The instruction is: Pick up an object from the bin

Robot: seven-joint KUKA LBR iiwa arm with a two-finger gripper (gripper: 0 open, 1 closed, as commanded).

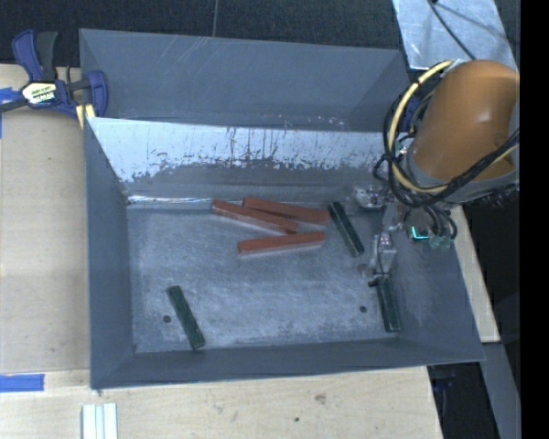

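Grey metal forms the bin, its walls sloping down to a flat, scuffed floor. At the left of that floor, near the front wall, a dark green bar lies alone at a slant. With bare floor on every side but the front, it would leave ample room for an approach from above.

Towards the middle, close under the back wall, a few reddish-brown bars lie bunched together, touching or overlapping. Any one of them would probably be awkward to take without disturbing its neighbours. Just right of them a second dark green bar lies tilted, its upper end near the ends of the brown ones.

Further right, the gripper hangs low beside the right wall, at the upper end of a third dark green bar. This bar runs along the foot of that wall toward the front corner. Whether the gripper is released or clenched cannot be told, and nothing is seen grasped in it. The third bar looks the likeliest target. The wall leaves it little room on the right, but there is open floor to its left.
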